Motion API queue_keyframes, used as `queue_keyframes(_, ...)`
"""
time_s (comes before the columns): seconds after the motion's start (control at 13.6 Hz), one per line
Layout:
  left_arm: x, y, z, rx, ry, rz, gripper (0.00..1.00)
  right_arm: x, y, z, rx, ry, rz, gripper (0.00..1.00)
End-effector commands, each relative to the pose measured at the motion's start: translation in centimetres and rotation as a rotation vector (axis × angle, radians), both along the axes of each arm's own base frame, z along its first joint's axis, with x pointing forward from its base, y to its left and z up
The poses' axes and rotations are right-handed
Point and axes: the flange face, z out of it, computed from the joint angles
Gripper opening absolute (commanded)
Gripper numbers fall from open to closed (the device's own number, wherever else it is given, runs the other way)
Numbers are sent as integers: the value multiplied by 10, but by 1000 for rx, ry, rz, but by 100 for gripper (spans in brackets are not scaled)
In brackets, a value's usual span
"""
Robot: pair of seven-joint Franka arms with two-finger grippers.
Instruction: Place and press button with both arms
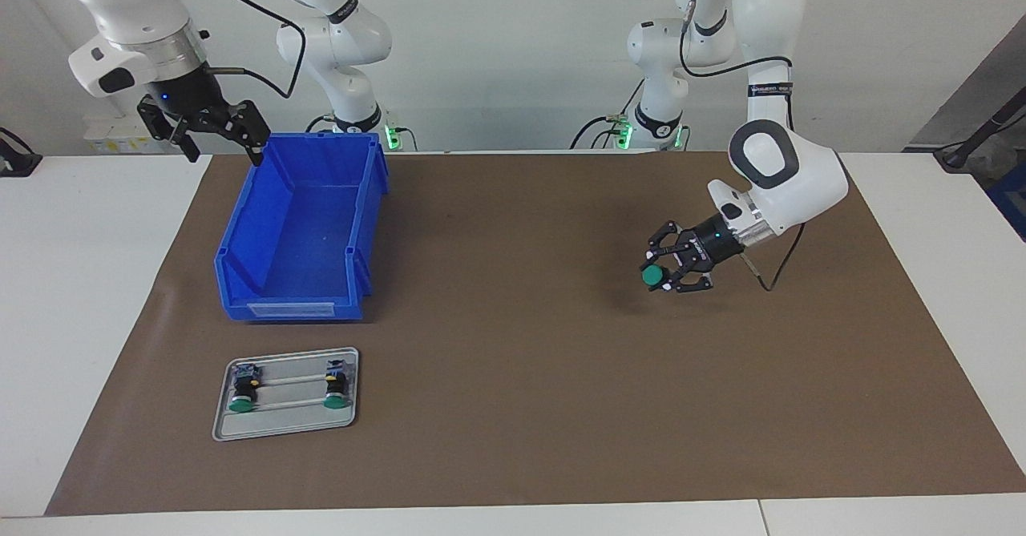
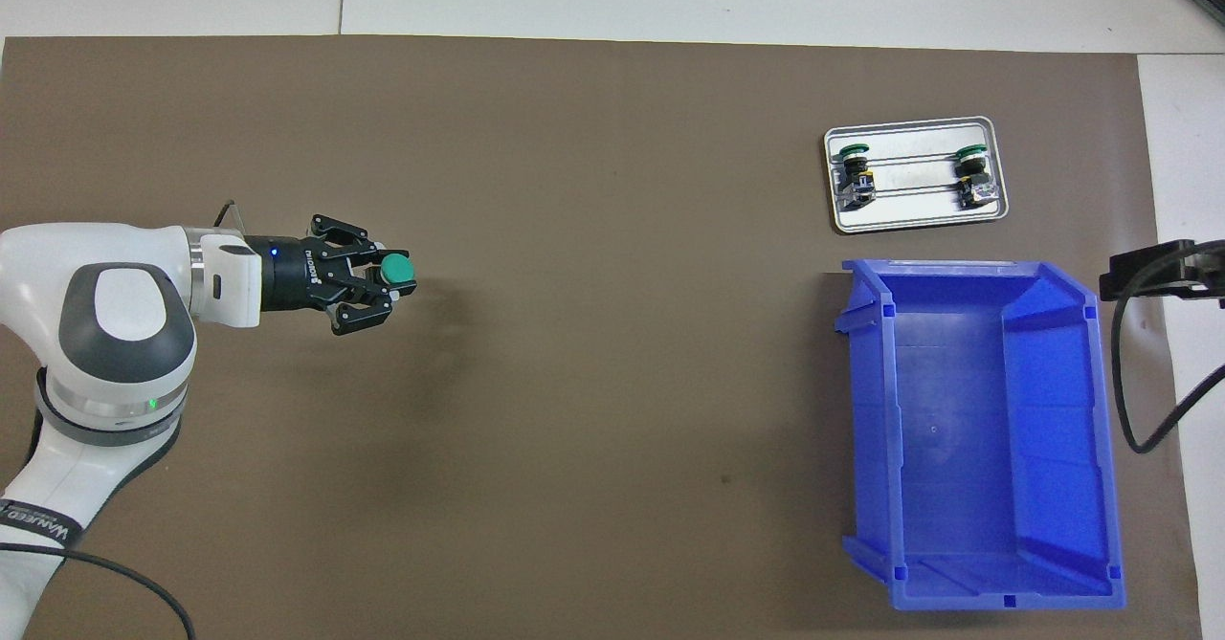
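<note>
Left hand (image 1: 672, 270) grasps the button (image 1: 656, 276), held in the air over the brown mat (image 1: 513, 376) at the left arm's end of the bench (image 1: 80, 280). Button is roughly upright, long axis across the hand, green cap pointing up, at the overhead camera. Right hand (image 1: 216, 135) waits released, raised by the bin's corner. Tray (image 1: 286, 424), at 12 o'clock from the bin overhead, holds two more buttons (image 1: 242, 392), lying flat.
</note>
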Motion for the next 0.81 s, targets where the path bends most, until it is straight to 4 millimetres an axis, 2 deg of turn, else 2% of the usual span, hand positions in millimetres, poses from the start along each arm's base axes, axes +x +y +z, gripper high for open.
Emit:
queue_keyframes(0.0, -25, 7, -7, -34, -36, -12, 38, -2, 1, 4, 20, -14, 10, 100)
queue_keyframes(0.15, -37, 23, -28, -76, -51, -33, 37, -2, 1, 3, 20, -13, 10, 100)
queue_keyframes(0.22, -44, 30, -44, -158, -65, -35, 38, -2, 1, 4, 20, -14, 10, 100)
queue_keyframes(0.29, -47, 33, -52, -206, -89, -32, 38, -2, 1, 3, 20, -13, 8, 100)
queue_keyframes(0.44, -50, 30, -57, -232, -90, -26, 37, -2, 0, 3, 20, -13, 7, 100)
queue_keyframes(0.59, -61, 22, -63, -343, -93, -5, 37, -2, 1, 4, 20, -14, 10, 100)
queue_keyframes(0.73, -68, 15, -78, -437, -117, 28, 38, -2, 1, 3, 20, -13, 8, 100)
